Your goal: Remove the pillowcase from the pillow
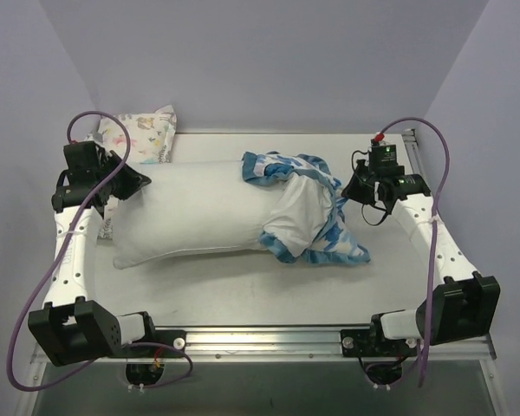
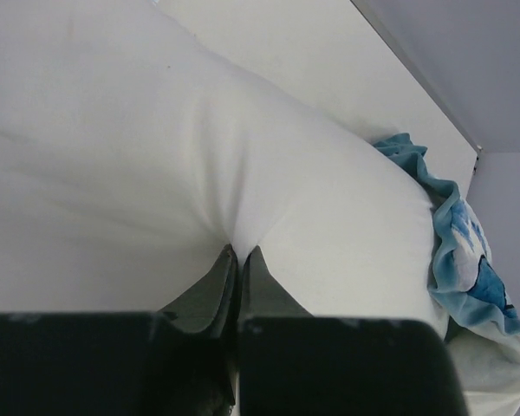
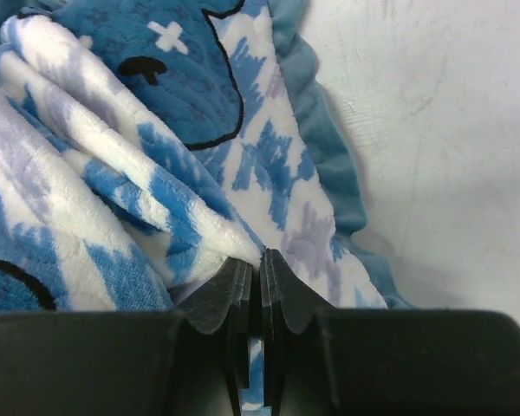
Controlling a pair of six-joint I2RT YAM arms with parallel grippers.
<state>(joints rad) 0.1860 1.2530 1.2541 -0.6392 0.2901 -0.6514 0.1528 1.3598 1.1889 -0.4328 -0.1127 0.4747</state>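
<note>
The large white pillow [image 1: 199,217] lies across the table, mostly bare. The blue-and-white cartoon-print pillowcase [image 1: 316,212] is bunched around its right end, white inside showing. My left gripper [image 1: 137,180] is at the pillow's left end and is shut on a pinch of white pillow fabric [image 2: 239,230]. My right gripper [image 1: 354,189] is at the pillowcase's right side and is shut on a fold of the pillowcase [image 3: 243,243], beside its blue ruffled trim [image 3: 329,165] and a dark blue cartoon patch [image 3: 169,61].
A small pastel animal-print pillow [image 1: 143,132] lies at the back left corner, behind the left arm. The table's back edge [image 1: 286,132] meets the wall. Bare tabletop [image 1: 269,290] lies in front of the pillow.
</note>
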